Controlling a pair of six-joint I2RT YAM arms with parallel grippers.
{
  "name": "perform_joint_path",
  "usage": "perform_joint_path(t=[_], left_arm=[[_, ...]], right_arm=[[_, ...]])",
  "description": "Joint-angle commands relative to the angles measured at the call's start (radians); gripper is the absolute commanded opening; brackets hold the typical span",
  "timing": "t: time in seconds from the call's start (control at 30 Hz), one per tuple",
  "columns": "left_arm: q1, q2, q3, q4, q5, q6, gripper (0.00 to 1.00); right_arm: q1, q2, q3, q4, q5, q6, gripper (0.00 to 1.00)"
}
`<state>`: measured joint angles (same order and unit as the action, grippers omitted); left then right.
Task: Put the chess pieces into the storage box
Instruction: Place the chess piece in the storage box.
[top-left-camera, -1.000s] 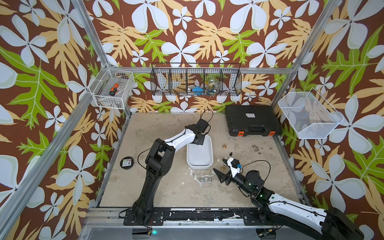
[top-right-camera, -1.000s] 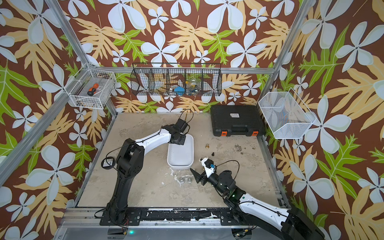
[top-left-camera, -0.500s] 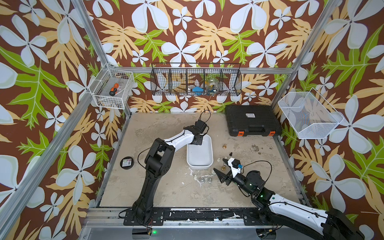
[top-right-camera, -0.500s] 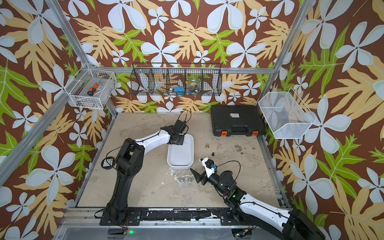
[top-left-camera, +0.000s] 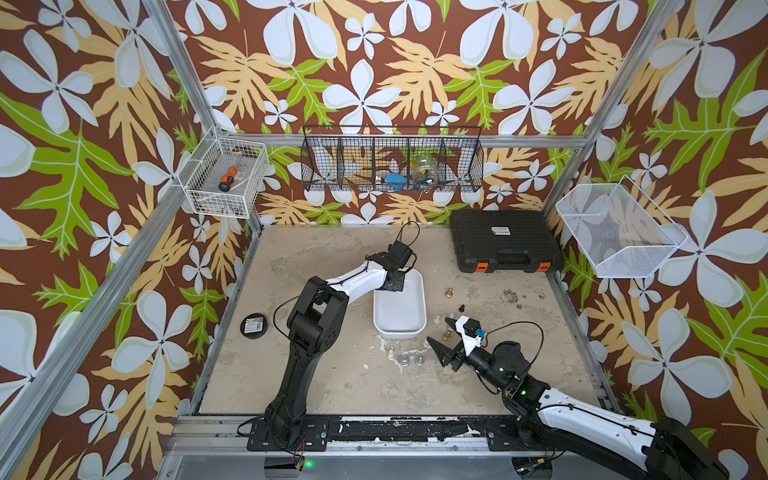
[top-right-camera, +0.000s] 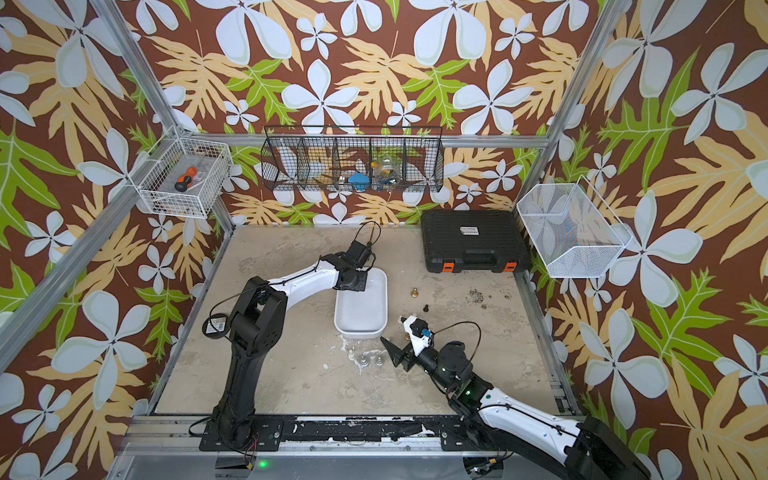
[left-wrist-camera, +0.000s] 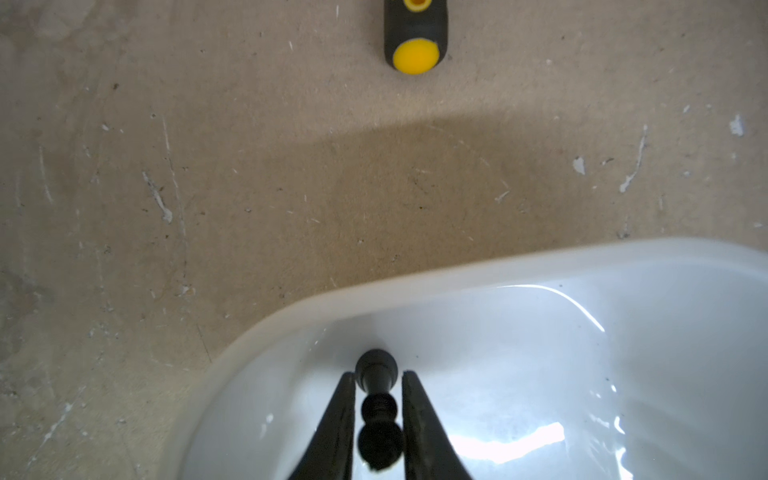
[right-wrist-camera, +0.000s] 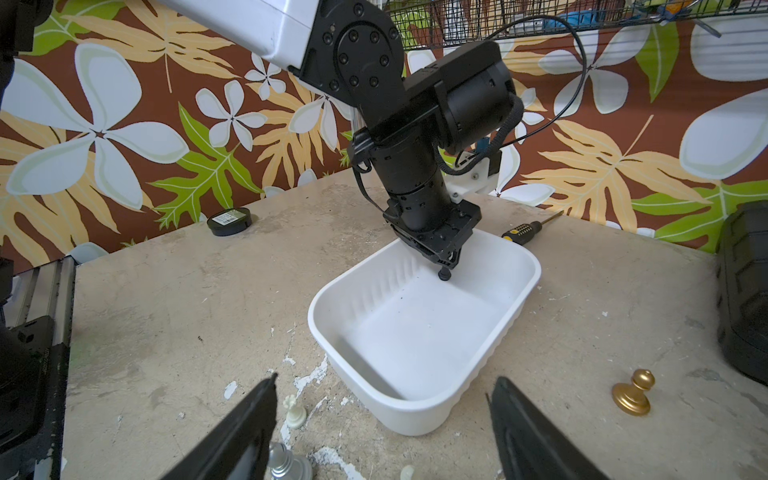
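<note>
L gripper (left-wrist-camera: 379, 374): releasing black pawn (left-wrist-camera: 379, 440) inside storage box (top-left-camera: 400, 332) corner.
R gripper (right-wrist-camera: 385, 378): spread wide, empty.
White wire basket (top-left-camera: 216, 203), upper left: orange-black screwdriver (top-left-camera: 227, 178).

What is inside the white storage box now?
In the right wrist view the storage box floor looks bare. Only the left gripper reaches in at one corner, releasing a black chess piece. The floor just under that piece looks bare too.
</note>
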<state>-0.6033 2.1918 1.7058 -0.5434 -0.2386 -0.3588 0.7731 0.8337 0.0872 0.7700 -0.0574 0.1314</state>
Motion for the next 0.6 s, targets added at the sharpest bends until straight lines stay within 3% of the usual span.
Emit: perform_joint_path(t=[0.0, 0.3, 0.57], left_arm=[[0.000, -0.009, 0.000, 0.000, 0.012, -0.003, 0.24], [-0.001, -0.047, 0.001, -0.001, 0.017, -0.009, 0.34], [-0.025, -0.294, -0.150, 0.069, -0.005, -0.039, 0.40]], right_arm=[[0.002, 0.004, 0.003, 0.019, -0.013, 0.005, 0.81], [0.002, 0.010, 0.006, 0.018, -0.013, 0.005, 0.81], [0.002, 0.004, 0.002, 0.020, -0.004, 0.005, 0.81]])
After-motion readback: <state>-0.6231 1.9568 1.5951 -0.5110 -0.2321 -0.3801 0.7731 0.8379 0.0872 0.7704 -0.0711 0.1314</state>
